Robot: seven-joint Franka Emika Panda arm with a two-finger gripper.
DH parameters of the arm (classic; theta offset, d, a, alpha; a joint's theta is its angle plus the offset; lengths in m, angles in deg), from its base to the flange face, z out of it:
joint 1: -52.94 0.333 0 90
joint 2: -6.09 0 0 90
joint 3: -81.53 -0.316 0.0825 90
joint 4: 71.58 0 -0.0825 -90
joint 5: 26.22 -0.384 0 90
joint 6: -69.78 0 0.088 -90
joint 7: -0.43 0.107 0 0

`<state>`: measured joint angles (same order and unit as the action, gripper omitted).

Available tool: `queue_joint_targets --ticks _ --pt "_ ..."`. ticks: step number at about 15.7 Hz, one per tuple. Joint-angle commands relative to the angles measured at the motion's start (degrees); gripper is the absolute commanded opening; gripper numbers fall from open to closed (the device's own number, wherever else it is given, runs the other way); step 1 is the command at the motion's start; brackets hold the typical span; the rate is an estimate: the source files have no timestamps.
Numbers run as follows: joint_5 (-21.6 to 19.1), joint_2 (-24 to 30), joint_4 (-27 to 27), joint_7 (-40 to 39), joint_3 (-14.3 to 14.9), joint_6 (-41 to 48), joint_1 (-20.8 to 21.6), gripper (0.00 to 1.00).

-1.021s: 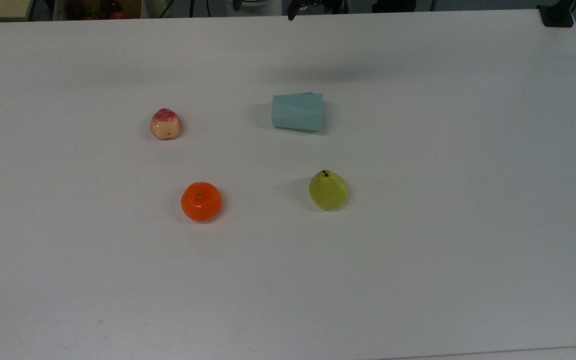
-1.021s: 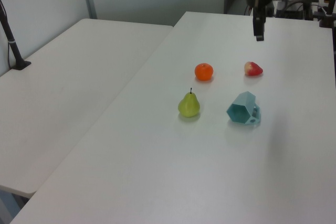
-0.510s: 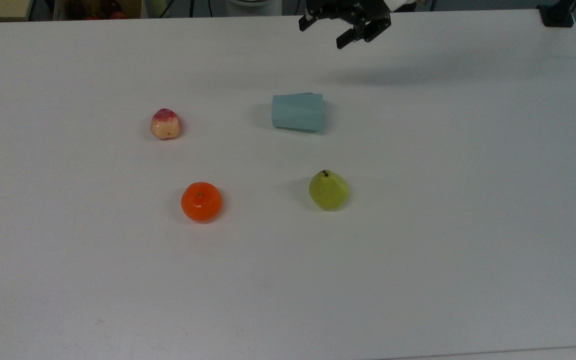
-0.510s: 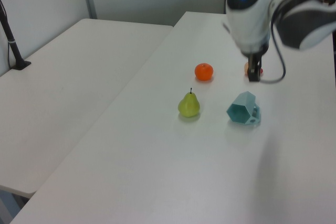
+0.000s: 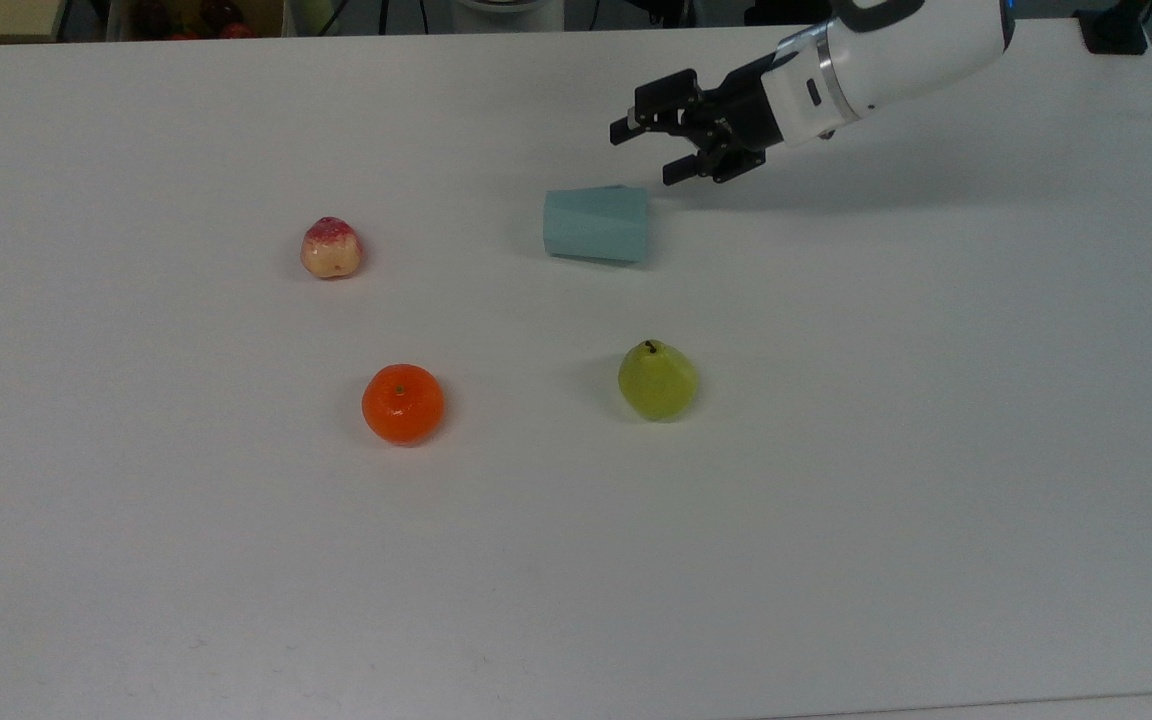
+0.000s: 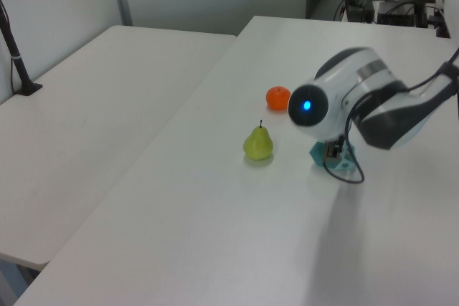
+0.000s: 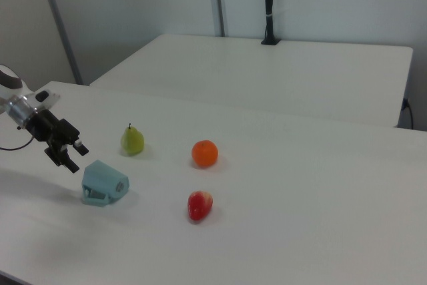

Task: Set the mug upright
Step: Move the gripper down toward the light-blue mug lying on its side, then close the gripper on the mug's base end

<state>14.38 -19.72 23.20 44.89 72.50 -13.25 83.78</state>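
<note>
The mug (image 5: 595, 224) is lying on its side on the white table (image 5: 936, 420), its wider mouth end pointing toward the top view's right and its narrower base toward the top view's left. In the right view the mug (image 7: 103, 183) is showing its faceted teal sides as it rests tipped over.

I am holding my gripper (image 5: 658, 150) just beside the mug's mouth end, slightly above and to the top view's right of it, not touching it. My two fingers are spread apart, with nothing between them. In the right view my gripper (image 7: 70, 158) is hanging just up and to the right view's left of the mug. In the left view my arm is covering most of the mug (image 6: 346, 165).

The pear (image 5: 657, 380) is standing near the mug, below it in the top view. The orange (image 5: 403, 403) is sitting farther off, below and to the top view's left of the mug. The red and yellow fruit (image 5: 331, 248) is lying well apart from the mug, level with it on the top view's left.
</note>
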Motion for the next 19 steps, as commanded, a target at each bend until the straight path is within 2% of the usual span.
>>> queue_joint_targets --ticks 1,5,8,15,16,19 --pt "2.19 -3.54 -1.27 5.11 0.33 -2.67 0.27 1.0" --pt "4.13 -6.62 -1.18 7.75 0.68 -2.93 -0.69 0.96" --pt "4.04 -6.89 -1.09 7.67 0.68 -2.85 -2.54 0.78" --pt "3.34 -4.79 -1.09 6.88 0.68 -1.97 -4.21 0.03" --pt "3.17 -4.08 -1.09 5.83 0.68 -1.53 -4.3 0.0" --pt "1.51 -1.71 -1.18 1.09 0.68 0.23 -5.35 0.0"
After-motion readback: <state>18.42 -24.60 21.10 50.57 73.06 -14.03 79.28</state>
